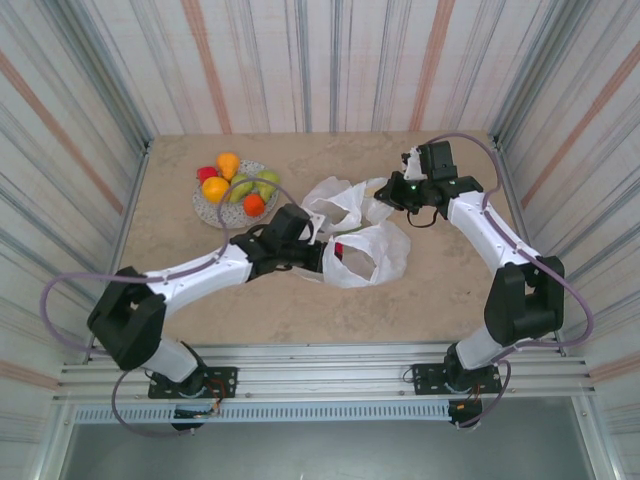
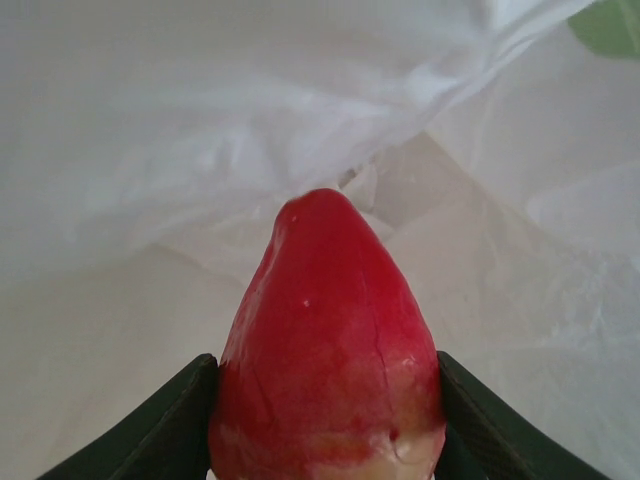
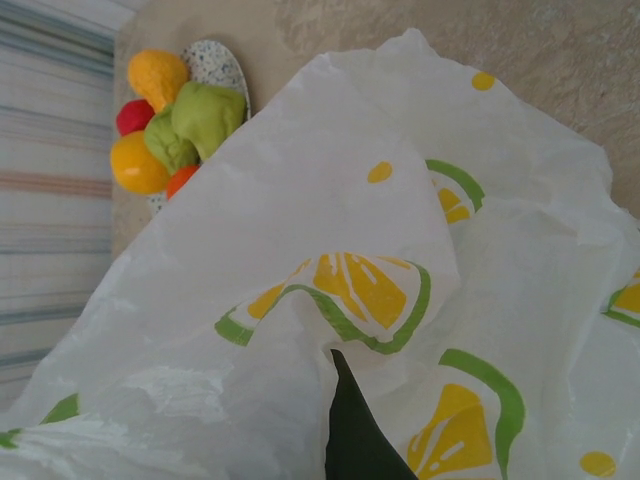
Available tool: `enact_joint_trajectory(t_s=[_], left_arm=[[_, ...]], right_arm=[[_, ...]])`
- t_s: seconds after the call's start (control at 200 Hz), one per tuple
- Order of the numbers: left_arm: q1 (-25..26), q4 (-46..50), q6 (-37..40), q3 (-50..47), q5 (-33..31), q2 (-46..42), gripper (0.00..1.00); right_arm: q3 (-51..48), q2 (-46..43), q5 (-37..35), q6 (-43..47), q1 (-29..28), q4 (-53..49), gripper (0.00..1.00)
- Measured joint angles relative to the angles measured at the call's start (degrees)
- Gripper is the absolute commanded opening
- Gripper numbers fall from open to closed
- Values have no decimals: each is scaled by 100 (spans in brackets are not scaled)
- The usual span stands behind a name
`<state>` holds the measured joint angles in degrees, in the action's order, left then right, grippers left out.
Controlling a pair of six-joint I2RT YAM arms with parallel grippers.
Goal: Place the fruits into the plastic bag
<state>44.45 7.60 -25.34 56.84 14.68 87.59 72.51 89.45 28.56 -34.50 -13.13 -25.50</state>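
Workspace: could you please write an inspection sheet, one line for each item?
Surface: beige, stone-patterned table.
Job's things: plastic bag lies crumpled mid-table; fruits heaped on plate, far left; one red fruit held.
Clutter: nothing seen.
End effectors: left end effector shut on red fruit at the bag's opening; right end effector pinches the bag.
Cables: lilac cables loop along both arms.
Surroundings: striped walls on three sides; metal rail at near edge.

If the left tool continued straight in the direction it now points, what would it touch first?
Probably the plastic bag: its white film lies straight ahead of the left tool, which grips a red fruit. The fruit's tip would touch it first; the depth is unclear.
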Motion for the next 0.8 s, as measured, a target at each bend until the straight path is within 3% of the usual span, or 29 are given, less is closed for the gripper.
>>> enact_joint_trajectory(t_s=[0.456,0.802], left_arm=[[190,-986,-643,1139,-468,1853,59],[262,-1220,-839,1228,-317,2142,73]], right_arm=[[0,61,22,2,2,0,0],[0,66,22,4,46,0,0]])
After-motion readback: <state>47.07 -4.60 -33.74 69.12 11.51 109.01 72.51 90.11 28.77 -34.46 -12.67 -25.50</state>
